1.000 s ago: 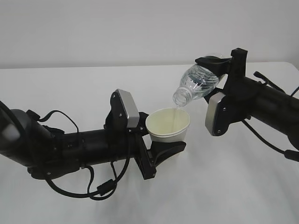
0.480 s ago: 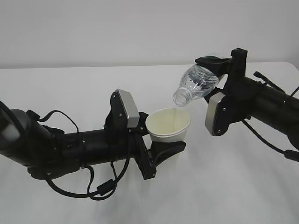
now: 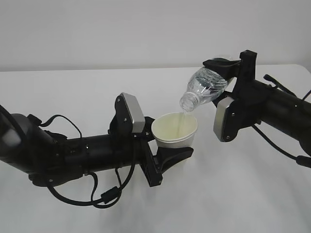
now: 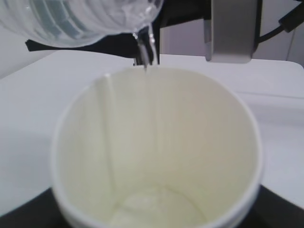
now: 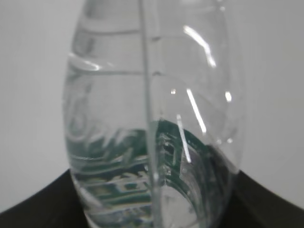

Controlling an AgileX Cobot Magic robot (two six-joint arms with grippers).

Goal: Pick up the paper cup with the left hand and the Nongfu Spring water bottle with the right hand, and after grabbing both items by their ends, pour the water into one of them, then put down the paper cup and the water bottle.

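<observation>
Across the white counter (image 3: 252,194), I have the left gripper (image 3: 167,154) at centre frame closed around the base of the small white tapered paper cup (image 3: 175,131), holding it upright above the surface. Up and to the right, my right gripper (image 3: 224,68) clamps the base end of the small clear ribbed plastic bottle (image 3: 204,88), tipped neck-down toward the cup. A thin stream of clear water (image 3: 182,116) falls from its mouth into the cup's cream inside.

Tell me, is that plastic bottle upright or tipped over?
Tipped. The bottle slants mouth-down over the paper cup, and a thin stream of water runs in.
</observation>
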